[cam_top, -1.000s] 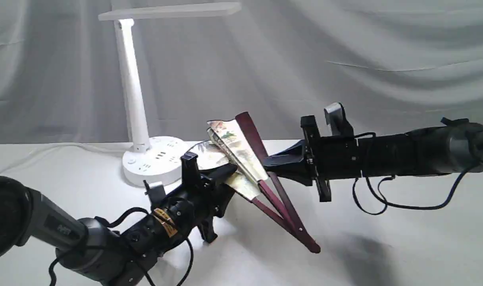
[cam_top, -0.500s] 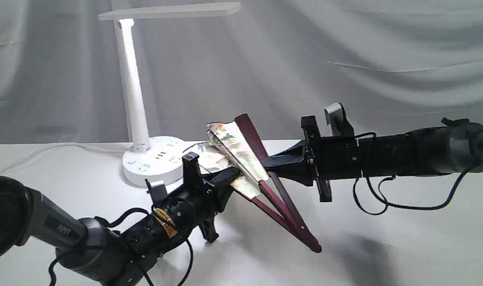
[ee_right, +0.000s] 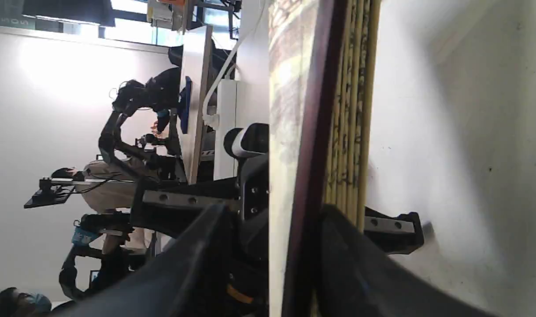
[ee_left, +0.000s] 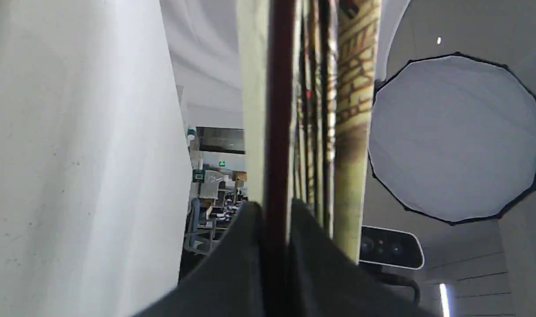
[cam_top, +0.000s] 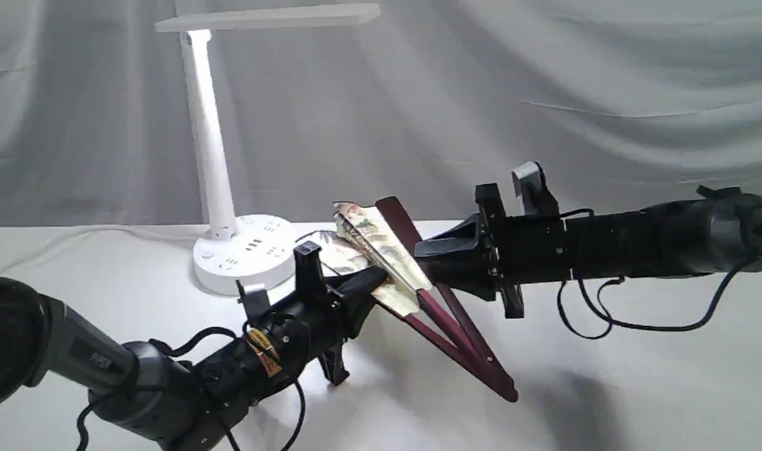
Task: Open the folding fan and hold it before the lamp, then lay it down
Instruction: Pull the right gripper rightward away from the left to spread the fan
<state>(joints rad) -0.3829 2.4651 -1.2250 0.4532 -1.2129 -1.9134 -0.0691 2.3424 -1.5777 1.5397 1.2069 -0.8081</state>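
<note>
Folding fan (cam_top: 381,247): one, partly spread, lifted over the middle of the bench (cam_top: 637,388) between the two arms. I cannot tell whether its pivot tip touches the surface.
Long axis: pivot low toward the front edge, leaf tips high toward the back edge and the lamp's base.
Left gripper (cam_top: 373,280): jaws clamped on the lower maroon guard rib, reaching in from the front-left corner.
Right gripper (cam_top: 423,260): jaws straddle the upper guard, coming from the right edge. One finger touches the pleats and the other shows a gap at its tip, so I cannot tell if the clamp is firm.
Lamp (cam_top: 208,144): one, white, upright toward the back-left corner, light bar overhead.
Nearer arm: both are at the fan; the left sits closer to the lamp.
Next move, judged: the guards must swing wider about the pivot, each arm pulling toward its own side.
Count: one fan, one lamp, two grippers.
</note>
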